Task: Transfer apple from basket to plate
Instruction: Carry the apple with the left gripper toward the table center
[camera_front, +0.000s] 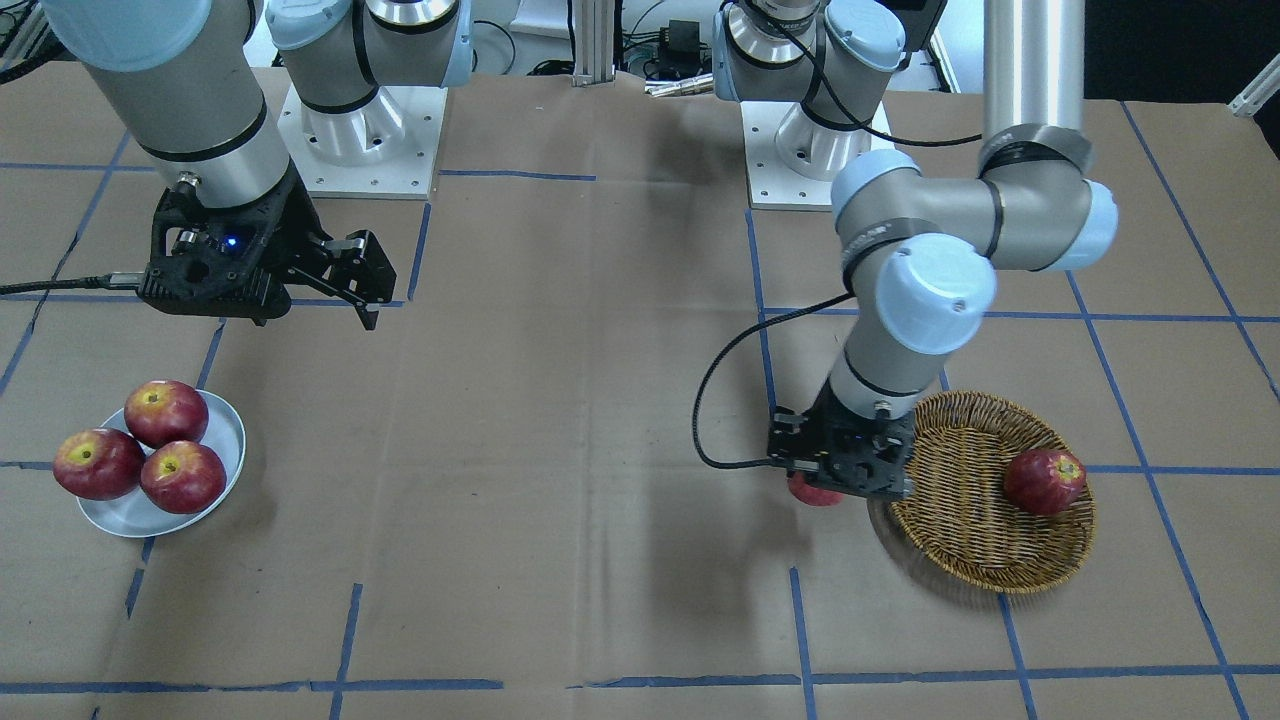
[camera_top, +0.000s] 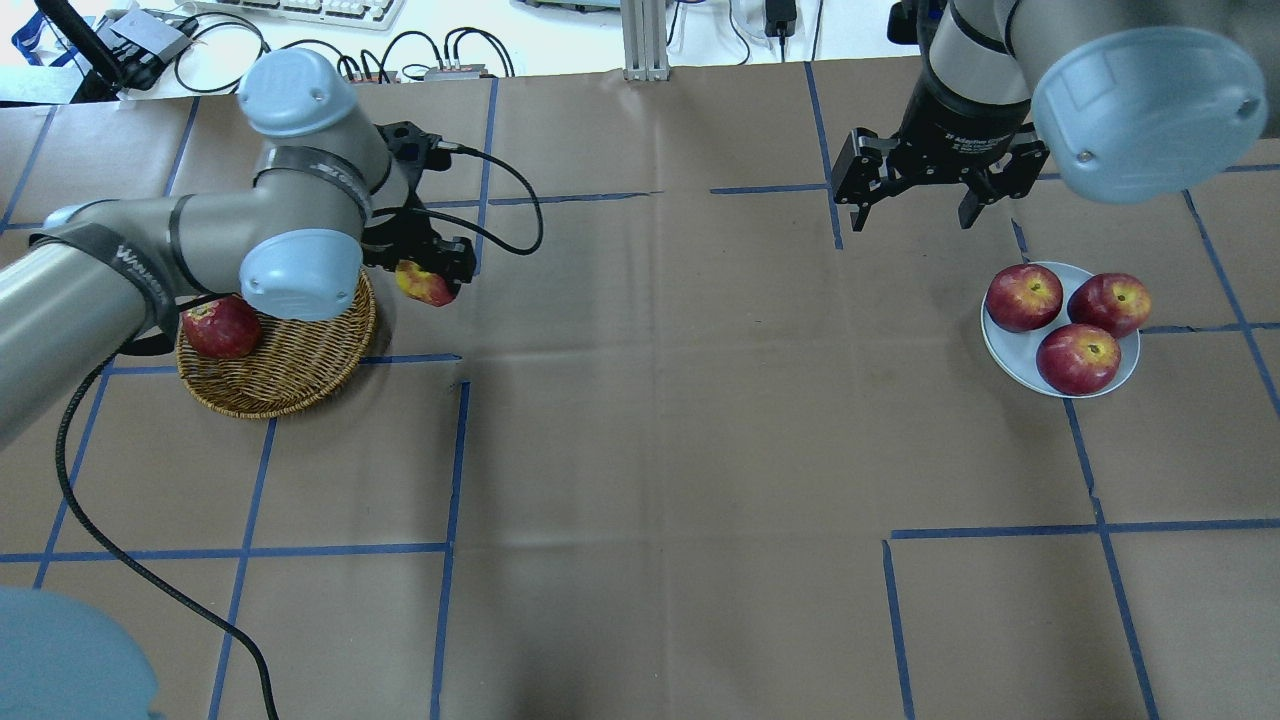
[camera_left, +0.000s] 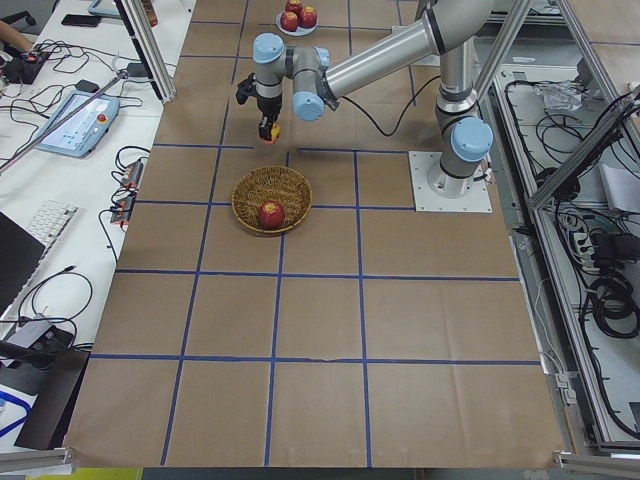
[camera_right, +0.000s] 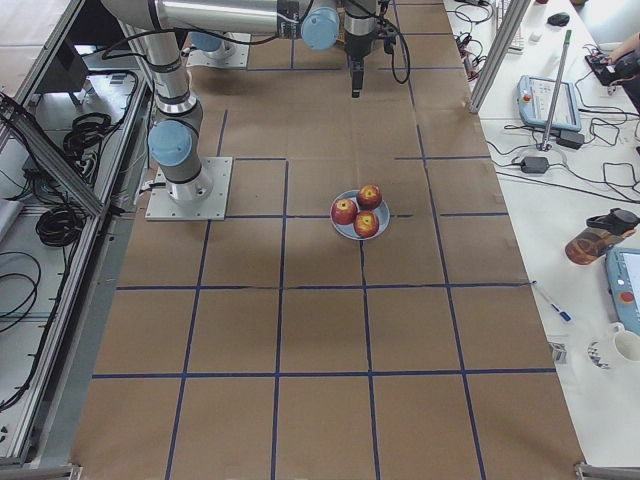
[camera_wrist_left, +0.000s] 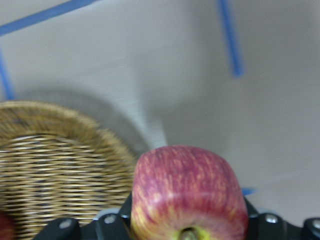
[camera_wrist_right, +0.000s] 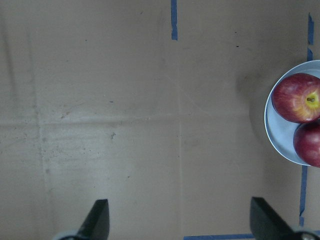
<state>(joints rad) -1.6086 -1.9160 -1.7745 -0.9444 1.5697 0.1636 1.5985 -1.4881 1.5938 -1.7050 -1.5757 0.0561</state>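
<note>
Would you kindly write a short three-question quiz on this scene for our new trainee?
1. True or false: the apple lies in the basket.
2. How many apples lie on the plate? A two, B three, C four.
3. Fill in: the right gripper is ___ (open or shut).
Key: 1 false, the left gripper holds it beside the basket; 2 B; 3 open.
</note>
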